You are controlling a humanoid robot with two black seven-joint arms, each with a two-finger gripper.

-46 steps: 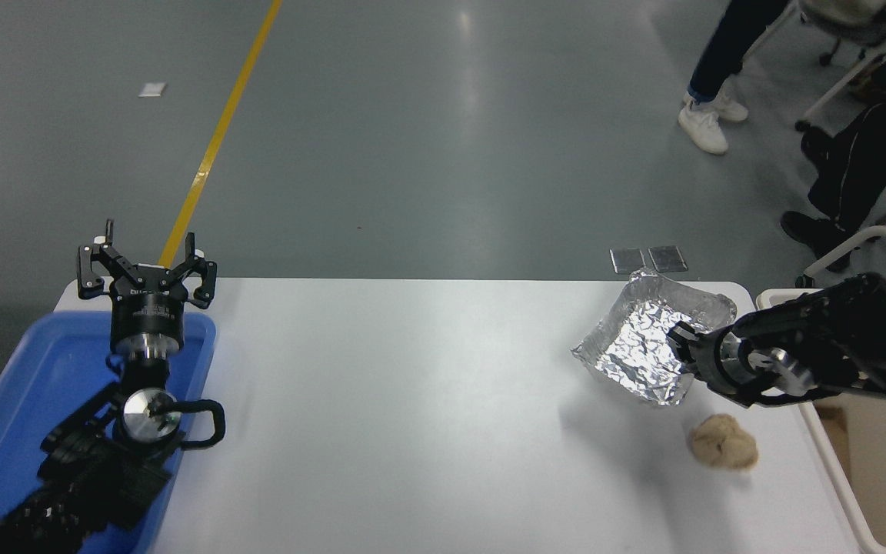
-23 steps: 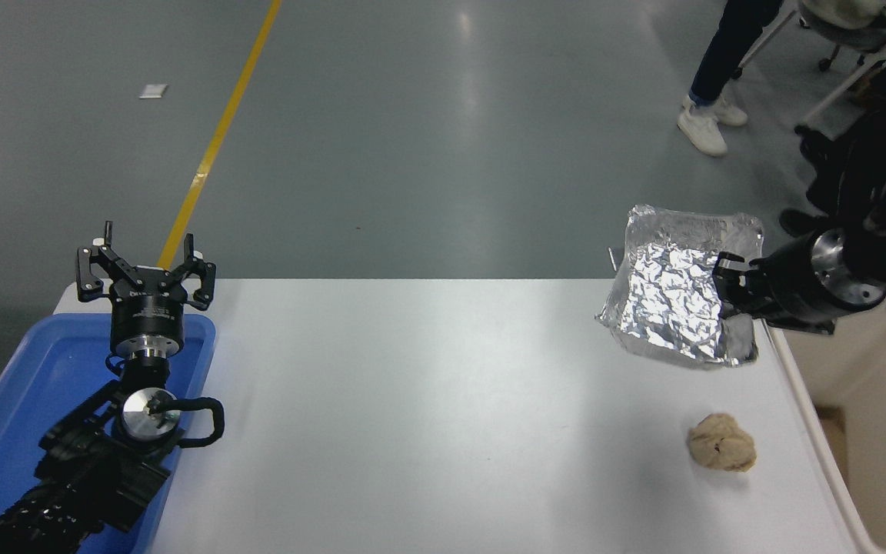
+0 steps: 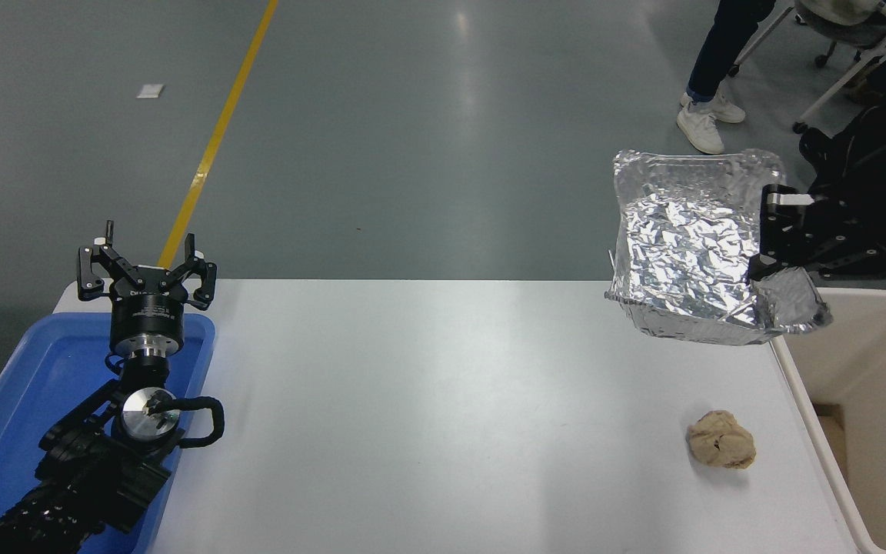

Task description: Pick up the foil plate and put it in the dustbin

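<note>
The foil plate point(image 3: 689, 246), a crinkled silver tray, hangs tilted in the air above the table's far right corner. My right gripper point(image 3: 772, 237) is shut on its right rim, coming in from the right edge. The cream dustbin point(image 3: 797, 385) stands just right of the table, below and to the right of the plate; only its left rim and part of its inside show. My left gripper point(image 3: 146, 268) is parked open at the lower left, over the blue tray.
A crumpled tan paper ball point(image 3: 721, 449) lies on the white table point(image 3: 443, 400) near the right front. A blue tray point(image 3: 35, 385) sits at the left edge. A person's legs and white shoes point(image 3: 708, 115) and chairs are at the top right.
My right gripper has lifted the foil plate up off the table and carried it up and to the right, towards the dustbin. The left arm has not moved.
</note>
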